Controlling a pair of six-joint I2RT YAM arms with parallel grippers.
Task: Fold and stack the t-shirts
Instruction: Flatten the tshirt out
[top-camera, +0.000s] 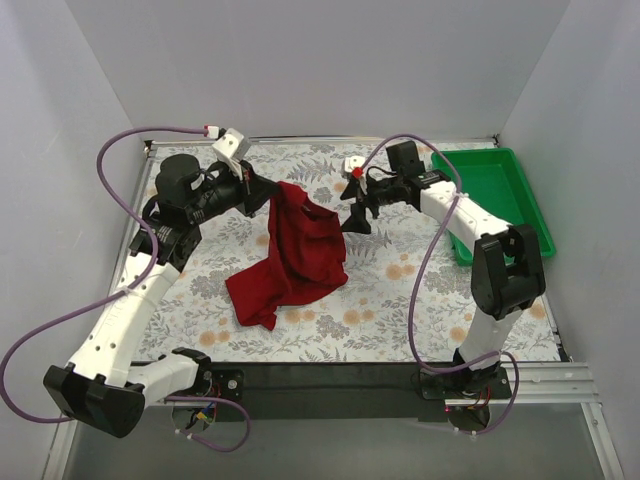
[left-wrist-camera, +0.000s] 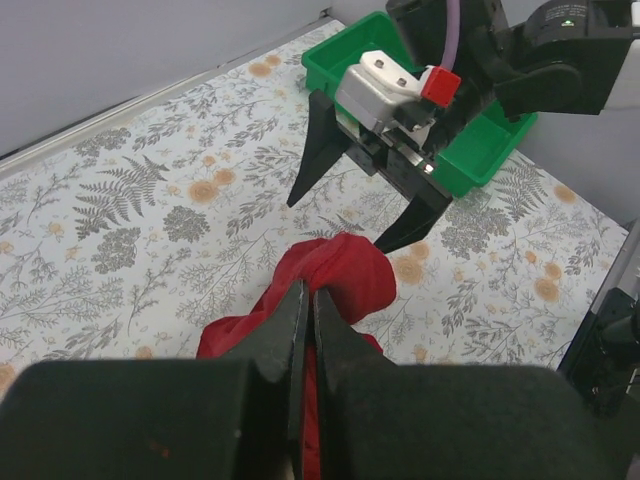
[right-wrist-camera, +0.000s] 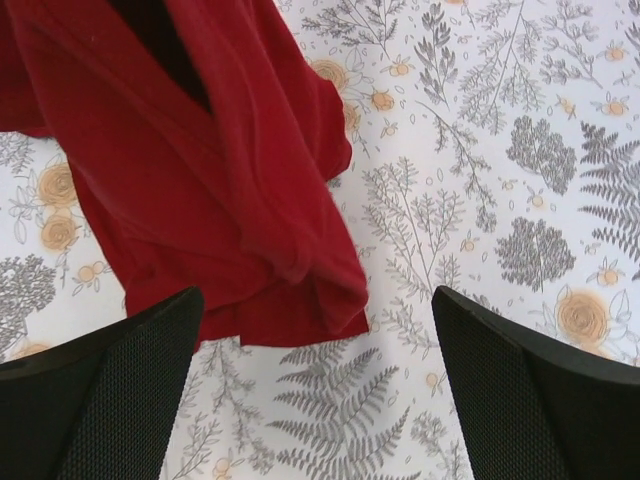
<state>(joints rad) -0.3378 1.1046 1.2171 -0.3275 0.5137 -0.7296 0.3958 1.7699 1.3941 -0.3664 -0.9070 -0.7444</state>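
The dark red t-shirt (top-camera: 296, 252) lies crumpled on the floral tablecloth, its top end lifted. My left gripper (top-camera: 272, 192) is shut on that top end; in the left wrist view the jaws (left-wrist-camera: 308, 300) pinch a bunched fold of the shirt (left-wrist-camera: 350, 275). My right gripper (top-camera: 357, 218) is open and empty, just right of the shirt and above the table. In the right wrist view its fingers (right-wrist-camera: 130, 370) stand wide apart over the shirt's lower edge (right-wrist-camera: 230, 220), not touching it.
A green plastic tray (top-camera: 505, 195) stands at the back right, also seen in the left wrist view (left-wrist-camera: 480, 150). The floral tablecloth (top-camera: 400, 300) covers the table. White walls close in the back and sides.
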